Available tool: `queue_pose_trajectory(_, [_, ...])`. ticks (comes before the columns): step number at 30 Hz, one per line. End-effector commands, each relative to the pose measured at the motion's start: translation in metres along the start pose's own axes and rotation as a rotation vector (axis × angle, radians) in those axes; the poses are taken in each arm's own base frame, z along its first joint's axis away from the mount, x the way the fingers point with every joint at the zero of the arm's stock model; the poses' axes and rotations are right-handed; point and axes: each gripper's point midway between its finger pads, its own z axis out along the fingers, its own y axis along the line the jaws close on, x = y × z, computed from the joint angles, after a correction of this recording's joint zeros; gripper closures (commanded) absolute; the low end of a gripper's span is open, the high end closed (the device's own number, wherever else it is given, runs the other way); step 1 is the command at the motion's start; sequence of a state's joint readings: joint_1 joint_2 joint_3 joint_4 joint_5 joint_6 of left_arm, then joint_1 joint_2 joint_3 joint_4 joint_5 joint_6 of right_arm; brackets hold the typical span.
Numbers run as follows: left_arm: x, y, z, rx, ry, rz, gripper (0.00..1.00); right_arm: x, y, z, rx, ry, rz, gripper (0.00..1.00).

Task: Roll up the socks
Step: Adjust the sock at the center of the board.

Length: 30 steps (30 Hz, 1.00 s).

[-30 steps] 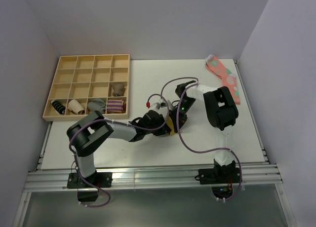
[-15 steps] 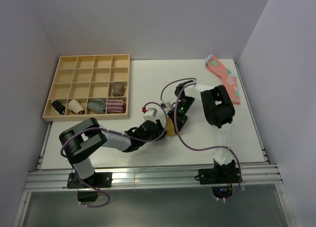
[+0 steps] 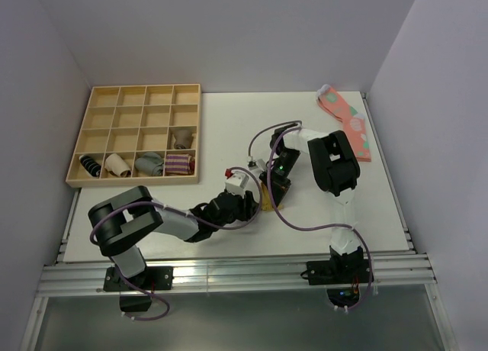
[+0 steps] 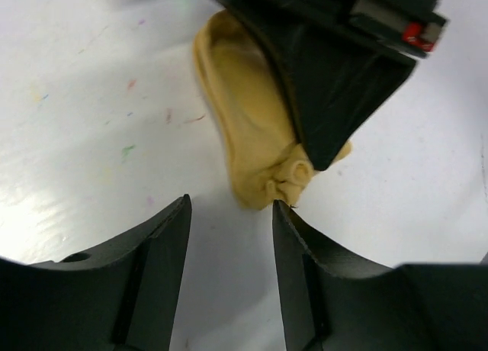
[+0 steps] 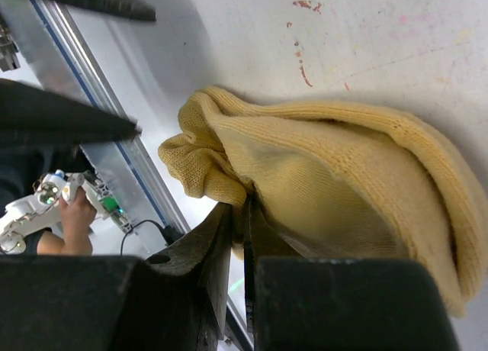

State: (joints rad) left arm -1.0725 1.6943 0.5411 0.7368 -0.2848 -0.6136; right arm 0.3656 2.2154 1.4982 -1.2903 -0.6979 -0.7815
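The mustard-yellow socks (image 4: 252, 130) lie on the white table, mostly hidden under the grippers in the top view (image 3: 266, 198). My right gripper (image 5: 245, 207) is shut on a fold of the socks (image 5: 343, 206) near their bunched end. In the left wrist view its black body covers the socks' right side. My left gripper (image 4: 231, 214) is open and empty, its jaws just short of the socks' bunched end, the right fingertip (image 4: 284, 214) almost touching it. In the top view the left gripper (image 3: 252, 204) sits left of the right gripper (image 3: 273, 192).
A wooden compartment tray (image 3: 137, 135) at the back left holds several rolled socks in its front row. Pink spotted socks (image 3: 347, 120) lie at the back right. The table's front edge and metal rail (image 3: 229, 271) are some way in front of the left gripper.
My left arm has swung lower and toward the near edge, its gripper staying by the socks. My right gripper has shifted slightly toward the front with the socks pinched.
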Motion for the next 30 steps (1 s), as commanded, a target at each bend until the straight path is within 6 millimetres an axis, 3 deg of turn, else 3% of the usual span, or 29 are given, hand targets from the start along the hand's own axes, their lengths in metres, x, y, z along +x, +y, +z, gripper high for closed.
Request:
queue_pose_trajectory(1, [-0.025,-0.037,0.010,0.134,-0.062,0.066,0.47,0.003,-0.017,-0.004,0.055,0.034,-0.008,0.91])
queue_pose_trajectory(9, [-0.022,-0.048,0.033,0.165,-0.031,0.100,0.47,0.002,-0.018,-0.005,0.059,0.032,-0.007,0.91])
queue_pose_trajectory(18, [-0.010,-0.032,0.045,0.101,0.012,0.119,0.53,0.004,-0.017,-0.006,0.060,0.030,-0.013,0.91])
queue_pose_trajectory(27, [0.006,-0.018,0.050,0.045,0.064,0.108,0.87,0.003,-0.017,-0.006,0.069,0.002,-0.026,0.90])
queue_pose_trajectory(30, [0.013,-0.015,0.049,0.035,0.092,0.096,1.00,0.000,-0.018,-0.010,0.097,-0.040,-0.036,0.85])
